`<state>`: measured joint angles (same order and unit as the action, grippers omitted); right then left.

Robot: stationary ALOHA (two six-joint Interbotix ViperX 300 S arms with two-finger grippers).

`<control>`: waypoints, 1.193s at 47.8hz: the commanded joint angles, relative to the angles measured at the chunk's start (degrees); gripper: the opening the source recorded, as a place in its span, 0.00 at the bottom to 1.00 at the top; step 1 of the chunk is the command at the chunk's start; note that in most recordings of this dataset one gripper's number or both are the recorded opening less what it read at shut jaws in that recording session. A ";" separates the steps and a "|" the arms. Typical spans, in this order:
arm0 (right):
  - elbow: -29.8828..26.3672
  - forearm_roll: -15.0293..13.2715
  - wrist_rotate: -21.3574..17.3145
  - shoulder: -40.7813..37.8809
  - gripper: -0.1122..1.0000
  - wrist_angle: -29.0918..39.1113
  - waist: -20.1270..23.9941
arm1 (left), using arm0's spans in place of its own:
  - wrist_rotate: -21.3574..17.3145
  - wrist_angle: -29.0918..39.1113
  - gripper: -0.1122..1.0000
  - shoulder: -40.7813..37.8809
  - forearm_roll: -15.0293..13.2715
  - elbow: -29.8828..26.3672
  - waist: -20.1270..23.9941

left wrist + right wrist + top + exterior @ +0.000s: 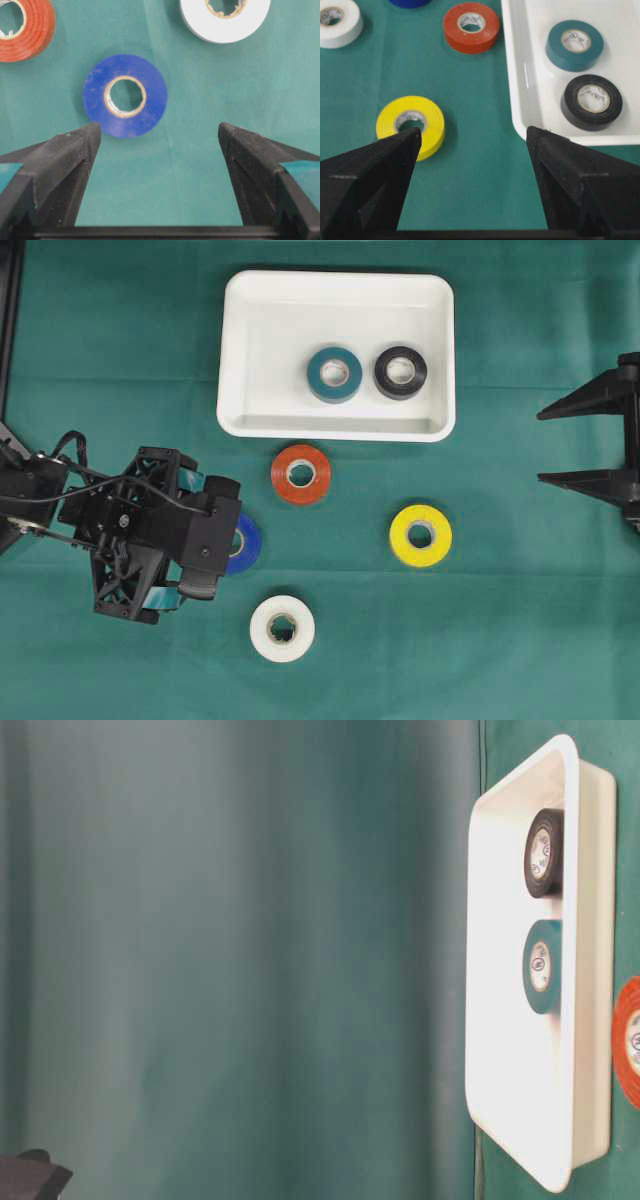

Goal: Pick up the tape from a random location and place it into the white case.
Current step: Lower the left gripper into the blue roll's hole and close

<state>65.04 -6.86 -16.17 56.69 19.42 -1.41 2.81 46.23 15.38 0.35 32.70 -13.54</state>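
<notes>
Looking down: white case (240, 350) holds teal roll (334, 374) and black roll (400, 372); left gripper (205, 540) covers part of blue tape (246, 543).

Table level: case on green cloth (250, 960), both rolls inside.

Left wrist: jaws wide apart, empty; blue tape just ahead, nearer one finger.

Right wrist: right gripper (472, 137) spread wide, empty; yellow roll (412, 125) near one tip, case corner near the other.
</notes>
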 commanded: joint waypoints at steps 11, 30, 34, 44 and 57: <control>-1.58 -0.09 0.09 -0.44 0.82 -0.26 0.09 | -0.09 -0.97 0.92 0.44 0.18 -1.14 0.09; -1.49 0.00 0.09 -0.62 0.82 -0.26 0.09 | -0.09 -1.32 0.92 -2.99 0.18 -0.79 0.09; -1.49 0.00 0.09 -0.70 0.82 -0.26 0.09 | -0.18 -2.64 0.92 -4.39 0.18 -0.53 0.09; -1.41 0.00 0.09 -0.97 0.82 -0.26 0.09 | -0.18 -10.11 0.92 -9.05 0.18 2.99 0.18; -1.32 0.00 0.09 -1.14 0.82 -0.26 0.09 | -0.18 -16.17 0.92 -12.39 0.18 5.45 0.09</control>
<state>65.04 -6.86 -16.08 55.99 19.42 -1.41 2.72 31.20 2.90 0.35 38.41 -13.45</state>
